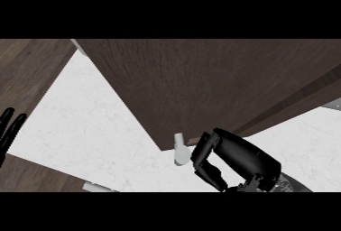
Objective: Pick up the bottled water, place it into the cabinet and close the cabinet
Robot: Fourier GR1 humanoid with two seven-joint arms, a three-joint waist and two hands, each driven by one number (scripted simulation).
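The right hand [230, 158] sits low in the view with its fingers [208, 173] curled inward, empty; just to its left, close to the fingertips, a pale handle [179, 149] sticks down from the lower corner of the dark wooden cabinet door [206, 85]; that door spreads up and away above the hand; white counter [86, 131] lies further left; the left hand [8, 131] rests open at the far left edge, fingers up; the bottled water cannot be seen.

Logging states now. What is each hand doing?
Left hand: open, fingers up, resting at the left edge.
Right hand: fingers curled, holding nothing visible, beside the cabinet handle.
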